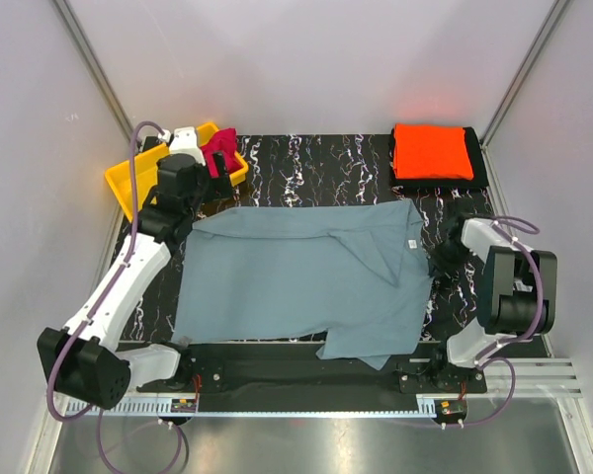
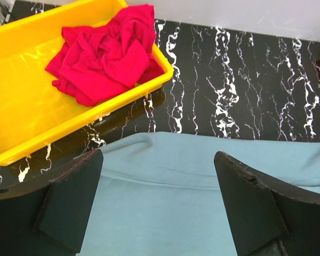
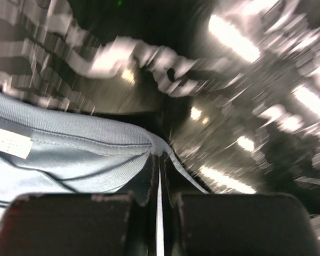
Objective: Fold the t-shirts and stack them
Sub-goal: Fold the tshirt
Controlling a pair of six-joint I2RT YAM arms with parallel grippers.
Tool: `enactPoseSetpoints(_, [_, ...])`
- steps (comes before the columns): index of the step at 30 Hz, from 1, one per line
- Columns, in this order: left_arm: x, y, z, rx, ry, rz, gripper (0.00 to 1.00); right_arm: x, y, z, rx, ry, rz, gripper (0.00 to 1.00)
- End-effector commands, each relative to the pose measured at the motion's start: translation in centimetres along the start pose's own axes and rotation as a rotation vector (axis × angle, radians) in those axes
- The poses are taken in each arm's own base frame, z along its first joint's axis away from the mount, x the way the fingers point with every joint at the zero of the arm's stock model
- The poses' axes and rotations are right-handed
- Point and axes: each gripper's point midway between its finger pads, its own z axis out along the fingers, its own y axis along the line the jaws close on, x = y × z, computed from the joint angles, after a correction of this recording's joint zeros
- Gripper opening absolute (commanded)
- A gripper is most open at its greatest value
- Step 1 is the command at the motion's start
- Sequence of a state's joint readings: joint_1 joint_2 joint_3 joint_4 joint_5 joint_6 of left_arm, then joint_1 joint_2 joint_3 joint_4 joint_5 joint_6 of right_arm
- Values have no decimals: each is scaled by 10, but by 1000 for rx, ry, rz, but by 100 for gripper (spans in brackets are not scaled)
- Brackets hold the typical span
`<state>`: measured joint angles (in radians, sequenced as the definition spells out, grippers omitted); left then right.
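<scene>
Right gripper [image 3: 158,196] was clamped shut on the collar of the grey-blue t-shirt [image 1: 296,281], which lay spread to its left, long axis running toward the left gripper [image 2: 157,160], wide open and empty over the cloth's far corner. Only the right wrist view showed the pinch; the left wrist view showed the crimson t-shirt [image 2: 106,53] crumpled in the yellow bin [image 2: 21,106] beyond its fingers.
</scene>
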<state>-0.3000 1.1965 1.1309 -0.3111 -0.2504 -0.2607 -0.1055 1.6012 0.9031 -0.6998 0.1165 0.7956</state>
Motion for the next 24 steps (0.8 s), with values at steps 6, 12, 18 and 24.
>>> enactPoseSetpoints(6, [-3,-5,8,6,22,6,90,-67,-88,16,203,-54,94,5])
enactPoseSetpoints(12, [48,28,29,-68,177,-83,85,-99,-64,-12,121,-97,105,29])
enactPoseSetpoints(18, [87,37,52,-34,329,-128,79,-126,-41,-60,-11,-206,116,36])
enactPoseSetpoints(24, [131,48,61,-208,409,-406,56,-110,4,-96,-215,-257,36,36])
